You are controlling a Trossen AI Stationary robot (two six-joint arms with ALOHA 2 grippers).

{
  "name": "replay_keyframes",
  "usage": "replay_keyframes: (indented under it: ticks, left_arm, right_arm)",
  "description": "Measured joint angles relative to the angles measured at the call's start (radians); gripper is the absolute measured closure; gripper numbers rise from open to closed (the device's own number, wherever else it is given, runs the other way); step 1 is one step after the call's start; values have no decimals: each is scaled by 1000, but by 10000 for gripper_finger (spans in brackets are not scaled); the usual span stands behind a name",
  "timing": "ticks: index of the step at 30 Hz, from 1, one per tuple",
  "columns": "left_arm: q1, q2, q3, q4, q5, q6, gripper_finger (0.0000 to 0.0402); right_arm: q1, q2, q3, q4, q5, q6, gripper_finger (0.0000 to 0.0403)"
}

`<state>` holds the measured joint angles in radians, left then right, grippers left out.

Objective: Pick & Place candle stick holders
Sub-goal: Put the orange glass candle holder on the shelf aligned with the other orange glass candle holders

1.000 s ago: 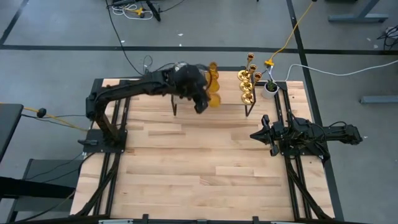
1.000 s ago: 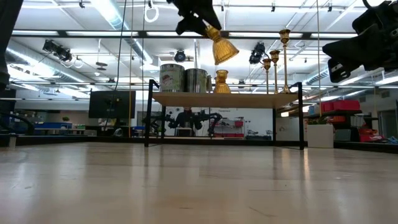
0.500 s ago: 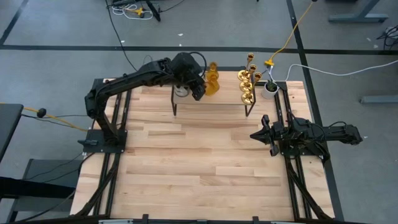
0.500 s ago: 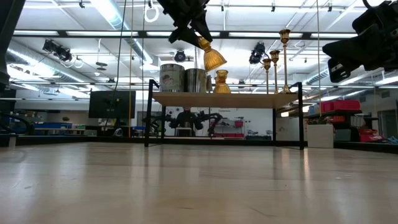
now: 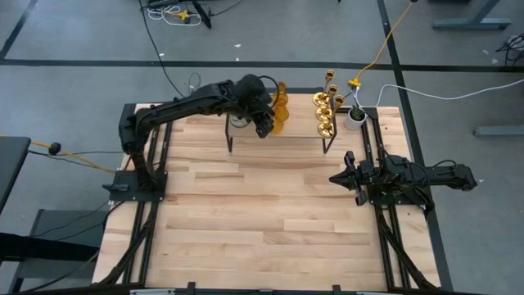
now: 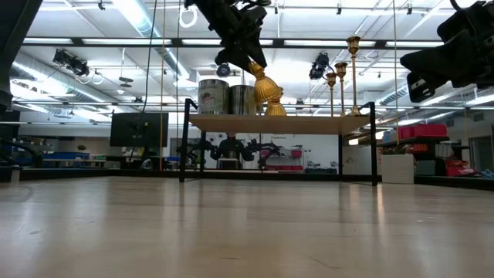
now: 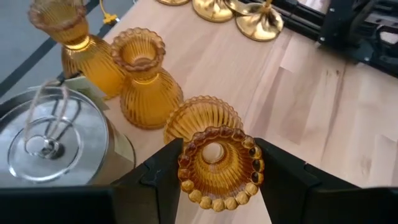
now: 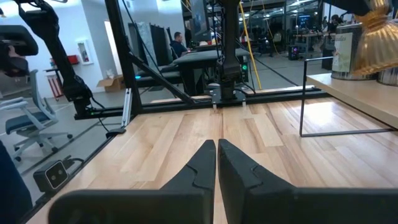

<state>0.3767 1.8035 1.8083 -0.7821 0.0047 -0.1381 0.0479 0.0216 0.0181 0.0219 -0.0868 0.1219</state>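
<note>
**Nearly down: amber holder hangs just above the shelf**

Now watch the left gripper (image 7: 214,180): your fingers clamp the amber holder (image 7: 214,163) by its beaded neck, bell end pointing down toward the raised shelf (image 6: 309,121) at the table's far edge. Its long axis tilts a little off upright in the low view, so I judge it needs levelling before release. Two more amber holders (image 7: 144,84) stand just beyond it on the shelf, with a silvery metal cylinder (image 7: 53,140) beside them to the left, so the free spot lies on the near side of that row. Brass holders (image 5: 325,111) stand farther right. The right gripper (image 8: 216,163) waits pinched shut over the table's right side, well apart.
</note>
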Motion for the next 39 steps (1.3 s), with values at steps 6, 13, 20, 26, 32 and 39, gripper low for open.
replay_keyframes:
  ticks: [6,13,20,26,32,39]
  left_arm:
    - [2,5,0,-15,-2,4,214]
    - [2,8,0,-35,-8,4,218]
    - [2,27,1,-68,-11,4,217]
    - [1,34,2,-92,-18,4,213]
    - [0,37,2,-85,-37,3,213]
    - [1,39,2,-86,-82,4,210]
  right_arm:
    - [0,0,0,0,0,0,382]
    - [0,0,0,0,0,0,382]
    - [0,0,0,0,0,0,382]
    - [0,0,0,0,0,0,382]
    - [0,0,0,0,0,0,382]
    - [0,0,0,0,0,0,382]
